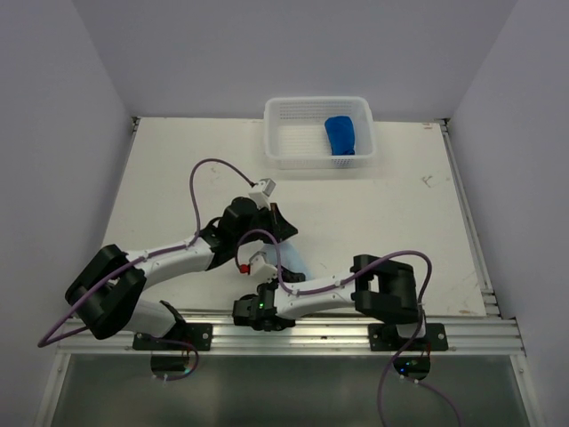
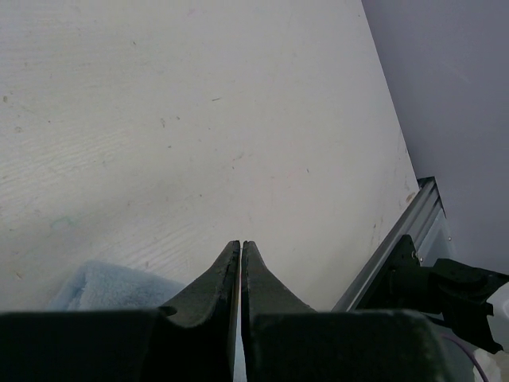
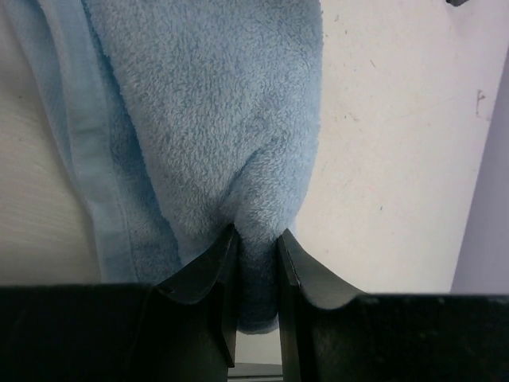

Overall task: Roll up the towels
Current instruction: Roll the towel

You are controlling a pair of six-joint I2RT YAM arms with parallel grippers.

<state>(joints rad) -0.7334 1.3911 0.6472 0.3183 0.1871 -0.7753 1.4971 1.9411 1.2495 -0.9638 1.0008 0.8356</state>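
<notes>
White tabletop (image 1: 178, 178), pale walls all around, and from the top we're looking down on both arms folded in toward the middle of the near edge. On the far side sits a white perforated basket (image 1: 277, 147), and the dark blue towel (image 1: 340, 135) lies bunched inside it, toward its right half. Down between the two wrists a sliver of the pale blue towel (image 1: 295, 263) peeks out, mostly covered by the left arm (image 1: 169, 258) and the right arm (image 1: 329, 286). Over to the left wrist: the left gripper (image 2: 240, 245) is clenched, fingers pressed tip to tip with only a hairline between them, pointing out over bare table. A corner of the pale blue towel (image 2: 103, 286) shows just beside the left finger, low in the picture, and the metal rail (image 2: 398, 239) runs along the right. Now the right wrist: the right gripper (image 3: 256, 235) is grasping the pale blue towel (image 3: 207, 119), jaws pinching a bunched fold of terry, cloth running away from the fingers across the table, hemmed edge on the left
</notes>
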